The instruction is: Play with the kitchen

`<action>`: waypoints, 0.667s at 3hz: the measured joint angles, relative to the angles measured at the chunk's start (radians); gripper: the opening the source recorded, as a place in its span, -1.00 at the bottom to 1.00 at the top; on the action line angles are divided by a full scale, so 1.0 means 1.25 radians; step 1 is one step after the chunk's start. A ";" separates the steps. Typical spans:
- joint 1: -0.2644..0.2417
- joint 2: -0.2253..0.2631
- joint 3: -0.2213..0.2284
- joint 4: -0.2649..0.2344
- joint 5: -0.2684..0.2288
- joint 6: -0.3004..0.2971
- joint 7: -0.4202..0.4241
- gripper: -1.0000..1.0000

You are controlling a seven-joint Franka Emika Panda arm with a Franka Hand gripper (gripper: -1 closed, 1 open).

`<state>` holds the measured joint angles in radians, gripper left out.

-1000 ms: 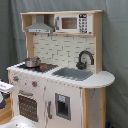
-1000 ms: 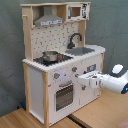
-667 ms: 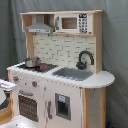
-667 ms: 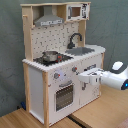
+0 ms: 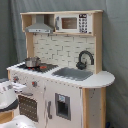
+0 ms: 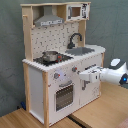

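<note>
Plainly, we read no writing anywhere on the tall white and light-wood toy kitchen point(image 5: 60, 70) point(image 6: 62, 60), which stands on a wooden worktop point(image 6: 100, 112). Its small metal pot point(image 5: 32, 62) point(image 6: 50, 55) sits on the stovetop, contents hidden. Our white gripper point(image 6: 86, 75) reaches the cabinet front; we cannot tell how the jaws stand.

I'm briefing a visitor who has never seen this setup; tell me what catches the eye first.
The tall white and light-wood toy kitchen fills both exterior views, with a grey hood above the stovetop. A small metal pot sits on that stovetop, a black curved faucet behind the grey sink. In the second exterior view, the white robot gripper reaches the kitchen's front from the second exterior view's right.
</note>
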<state>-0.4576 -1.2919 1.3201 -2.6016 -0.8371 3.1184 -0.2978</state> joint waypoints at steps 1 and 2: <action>-0.051 0.000 0.002 -0.003 0.000 0.059 -0.031 1.00; -0.106 -0.001 0.005 -0.003 0.000 0.118 -0.072 1.00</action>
<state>-0.5904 -1.2925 1.3266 -2.6051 -0.8372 3.2663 -0.3881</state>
